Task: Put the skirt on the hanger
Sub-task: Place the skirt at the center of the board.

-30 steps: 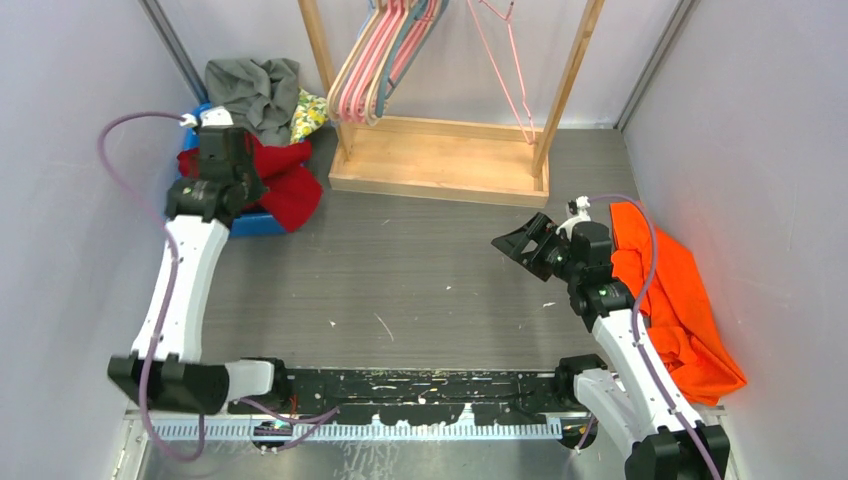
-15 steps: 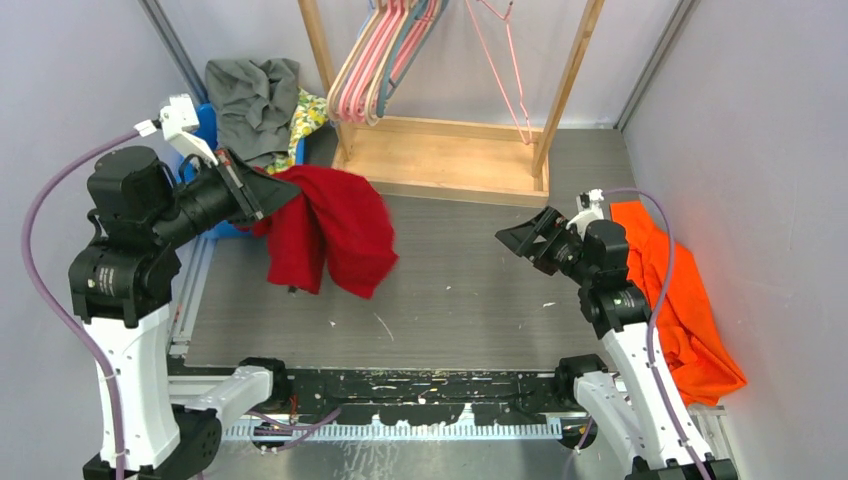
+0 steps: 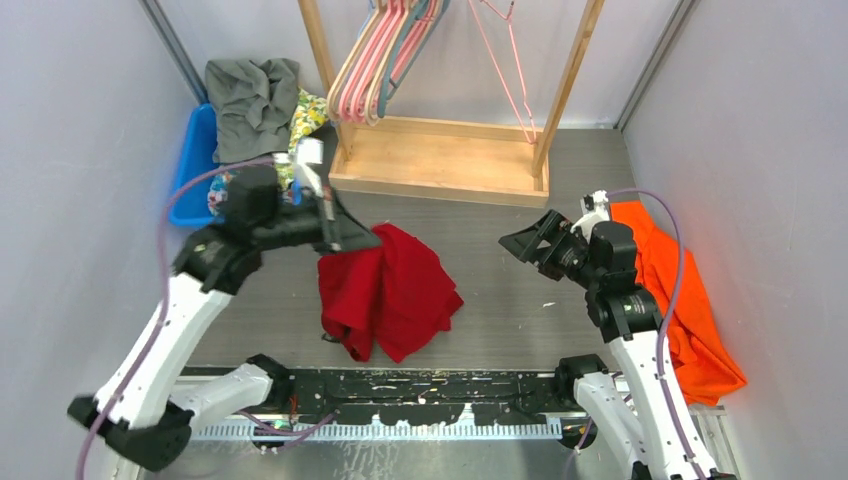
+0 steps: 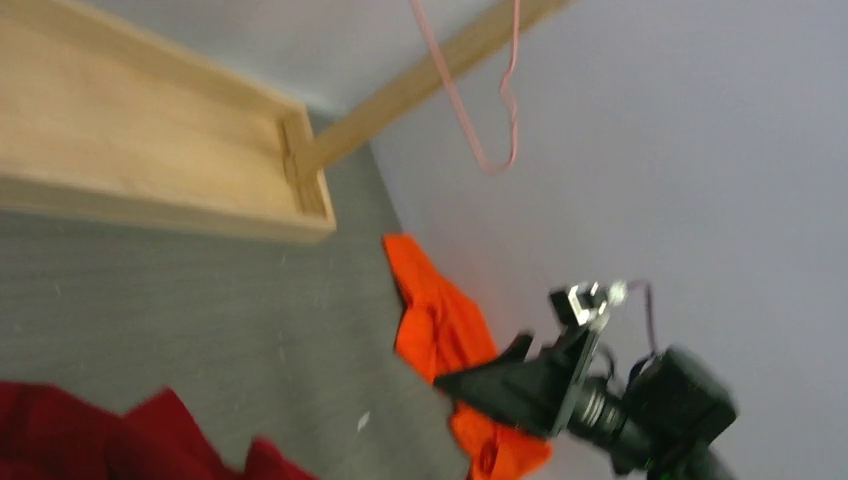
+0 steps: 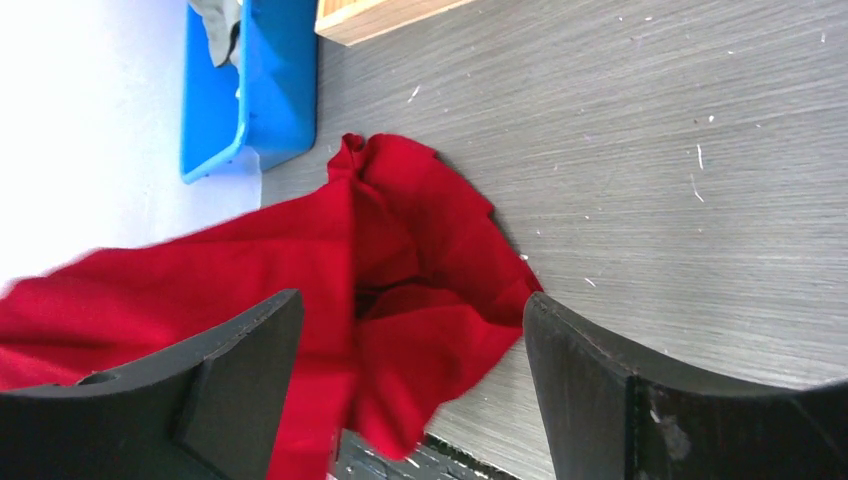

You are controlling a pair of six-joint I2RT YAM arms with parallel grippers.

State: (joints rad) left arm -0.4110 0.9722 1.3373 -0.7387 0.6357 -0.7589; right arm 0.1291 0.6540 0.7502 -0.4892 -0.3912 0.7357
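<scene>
While the left gripper (image 3: 362, 240) pinches the red skirt (image 3: 385, 295) (lower folds resting on the table (image 3: 490, 300)), the right gripper (image 3: 522, 243) stands wide open.

Grey table (image 3: 500, 300): wooden rack base (image 3: 440, 160), blue bin (image 3: 190, 170), orange cloth (image 3: 700, 320), red skirt (image 3: 385, 290) partly resting.

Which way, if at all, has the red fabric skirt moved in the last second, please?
Yes. The red fabric skirt, held by the left gripper, moved rightward from the blue plastic bin to in front of the wooden rack base.
</scene>
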